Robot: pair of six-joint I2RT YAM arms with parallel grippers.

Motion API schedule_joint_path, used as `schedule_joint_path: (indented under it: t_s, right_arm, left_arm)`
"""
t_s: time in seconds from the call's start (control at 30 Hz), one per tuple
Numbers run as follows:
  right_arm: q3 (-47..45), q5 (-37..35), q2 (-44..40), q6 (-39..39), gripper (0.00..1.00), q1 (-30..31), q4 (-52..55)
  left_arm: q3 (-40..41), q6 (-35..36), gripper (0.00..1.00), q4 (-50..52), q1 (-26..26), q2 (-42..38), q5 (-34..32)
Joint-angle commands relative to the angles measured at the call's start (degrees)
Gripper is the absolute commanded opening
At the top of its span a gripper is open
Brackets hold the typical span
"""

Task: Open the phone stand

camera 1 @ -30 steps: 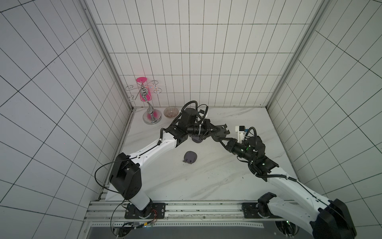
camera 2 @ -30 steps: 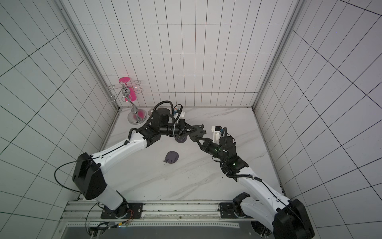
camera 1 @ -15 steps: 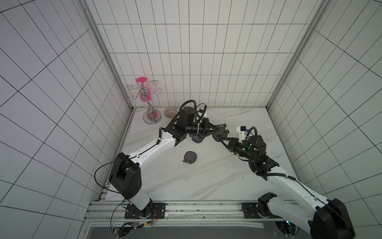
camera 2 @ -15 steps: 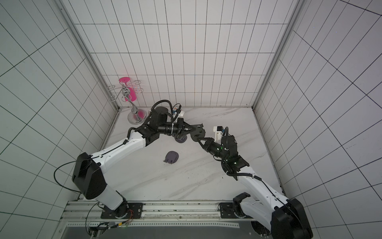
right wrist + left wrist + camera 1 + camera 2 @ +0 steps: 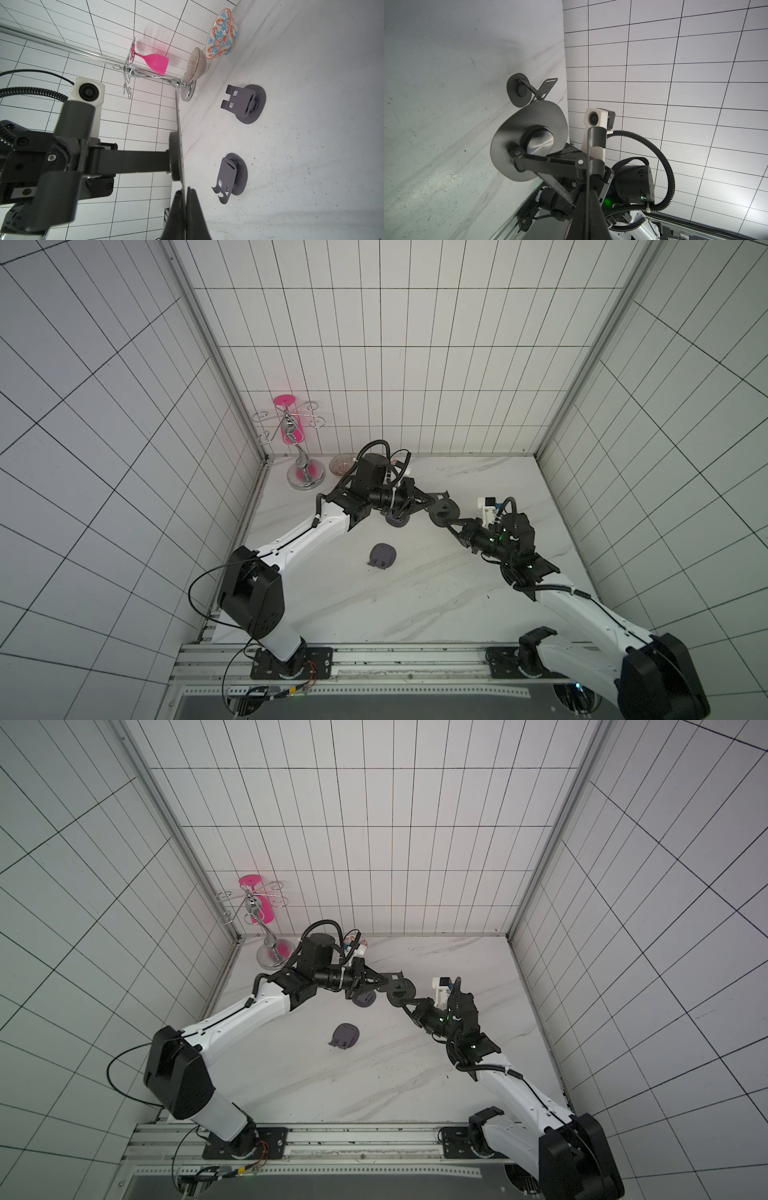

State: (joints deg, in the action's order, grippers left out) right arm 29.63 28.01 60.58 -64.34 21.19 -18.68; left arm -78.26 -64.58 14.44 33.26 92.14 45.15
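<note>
In both top views you had the phone stand (image 5: 443, 511) up off the table (image 5: 415, 597), hanging in the air between the two arms toward the back of the marble. Your left gripper (image 5: 428, 502) was clamped on its plate, and your right gripper (image 5: 409, 1003) was closed on the rim of its round base (image 5: 401, 990). One grey stand (image 5: 382, 555) lay on the table nearer the rail, well apart from the work.

From the left wrist, the plate ran edge-on out of your closed jaws. The thin link (image 5: 546, 164) reached from it to the hinge on the base's face. I judged the stand partly unfolded, with the plate's own hinge the one left to work.

From the right wrist, the base showed as a thin edge (image 5: 180, 149), nipped at its rim by closed jaws. The link ran straight across to the left gripper (image 5: 81, 153).

Doing this well meant freezing the right arm as the anchor and swinging the plate with your left in an arc about its hinge, never a straight tug. That rim grip looked shallow, so a sideways pull could have twisted the base free. Staying high would have kept you clear of the stands below.
</note>
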Motion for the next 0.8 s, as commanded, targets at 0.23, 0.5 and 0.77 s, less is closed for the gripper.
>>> schedule_joint_path:
  t_s: [0.23,0.5,0.77]
  right_arm:
    - [-4.3,-7.4,7.1,-4.4,0.0,-3.8,12.3]
    - [-4.5,-4.6,10.8,-5.7,0.0,-3.0,4.4]
    - [-2.3,-3.0,11.9,-4.6,0.0,-2.6,3.2]
  left_arm:
    - [-14.8,16.7,0.0,12.3,-4.2,-0.9,-5.0]
    - [-15.6,19.8,0.0,14.0,-2.9,2.6,-9.0]
    - [-23.6,24.4,0.0,20.9,-1.5,8.5,-13.8]
